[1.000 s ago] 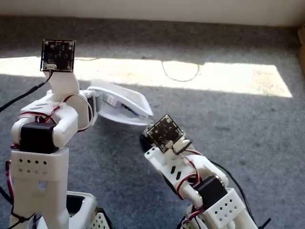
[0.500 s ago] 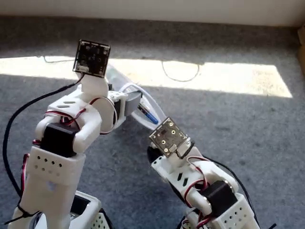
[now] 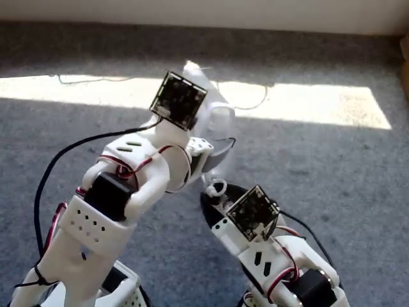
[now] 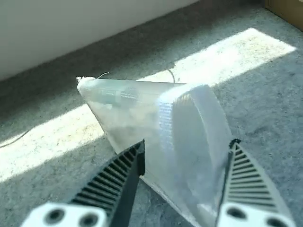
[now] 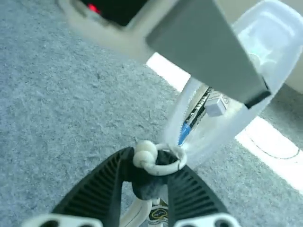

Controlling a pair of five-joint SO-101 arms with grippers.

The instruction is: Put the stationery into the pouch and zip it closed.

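A translucent pouch (image 3: pixel 217 118) hangs above the carpet, and my left gripper (image 3: pixel 208 150) is part open around it. In the left wrist view the pouch (image 4: pixel 142 109) fills the gap between the black fingers of that gripper (image 4: pixel 187 143). My right gripper (image 5: pixel 151 163) is shut on the white ring zip pull (image 5: pixel 156 158) at the pouch's lower end. From above, the zip pull (image 3: pixel 215 188) sits just in front of the right gripper (image 3: pixel 214 193). Inside the pouch (image 5: pixel 265 28) lie a blue-tipped pen (image 5: pixel 189 126) and a small white block (image 5: pixel 215 105).
Grey carpet (image 3: pixel 332 166) covers the floor, crossed by a bright sunlit band (image 3: pixel 307 105). A thin cable loop (image 3: pixel 252 102) lies in that band. A pale wall (image 4: pixel 71 28) runs along the far edge.
The left arm has swung right, with the pouch over the sunlit band. The right arm has shifted right and nearer, still below the pouch.
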